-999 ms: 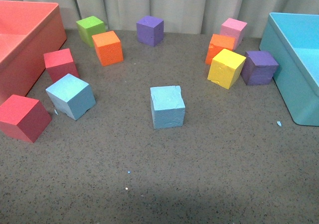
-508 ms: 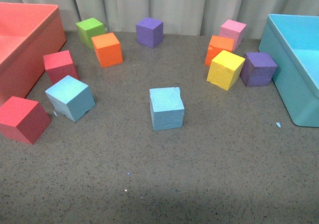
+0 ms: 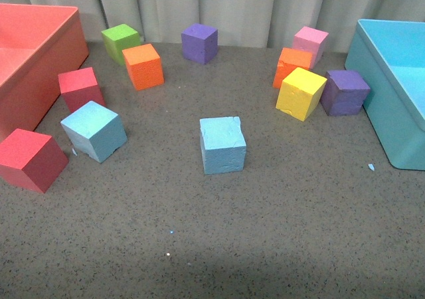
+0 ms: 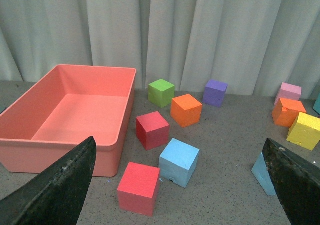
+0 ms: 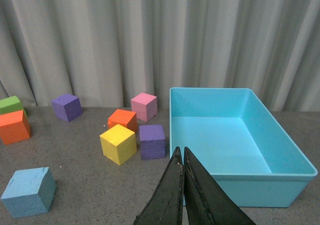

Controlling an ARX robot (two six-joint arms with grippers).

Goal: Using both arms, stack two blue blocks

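Two blue blocks rest on the grey table, apart from each other. One blue block (image 3: 222, 145) sits near the middle, the other (image 3: 93, 130) lies to the left beside two red cubes. Neither arm shows in the front view. In the left wrist view my left gripper (image 4: 179, 142) is open, well above the table, with the left blue block (image 4: 179, 162) between its wide-apart fingers; the middle block (image 4: 262, 172) peeks out behind one finger. My right gripper (image 5: 180, 150) is shut on nothing, raised in front of the turquoise bin, with the middle blue block (image 5: 29, 191) far off to its side.
A salmon bin (image 3: 26, 53) stands at the left edge and a turquoise bin (image 3: 385, 80) at the right. Red cubes (image 3: 30, 158) (image 3: 80, 88) flank the left blue block. Green, orange and purple cubes sit at the back; yellow (image 3: 301, 92), purple, orange and pink cubes cluster at the right.
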